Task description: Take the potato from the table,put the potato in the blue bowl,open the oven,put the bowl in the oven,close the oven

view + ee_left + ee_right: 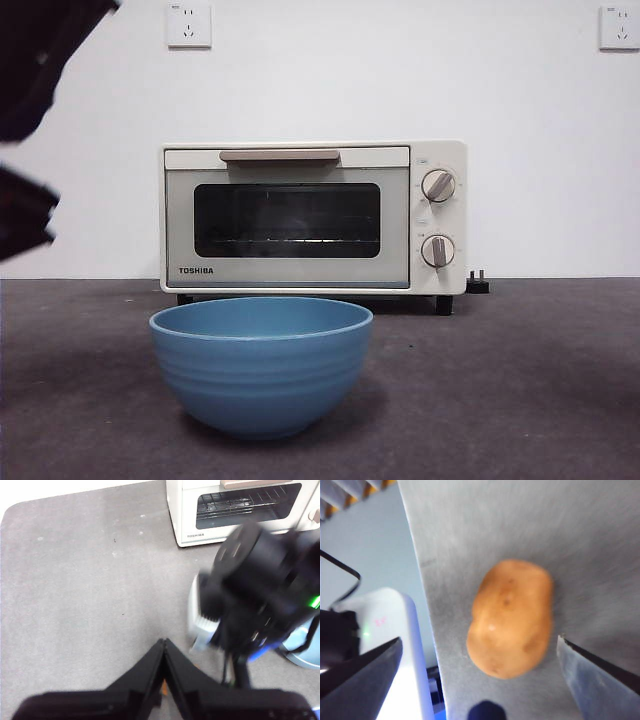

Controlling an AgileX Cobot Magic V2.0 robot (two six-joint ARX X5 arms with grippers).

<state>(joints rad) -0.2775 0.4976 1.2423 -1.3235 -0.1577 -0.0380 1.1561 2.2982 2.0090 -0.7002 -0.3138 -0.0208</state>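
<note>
Right wrist view gives us the right claw spread wide, its black jaws either side of the smooth, rounded orange-brown potato on the matte grey tabletop. Our left claw is clenched, empty. Farther off: ribbed blue bowl, cream oven.

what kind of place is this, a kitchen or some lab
Most likely a lab or test bench staged as a kitchen, not a real one. A toaster oven and blue bowl stand on a bare grey table against a plain white wall with sockets, and the right gripper hangs open over a potato.
</note>
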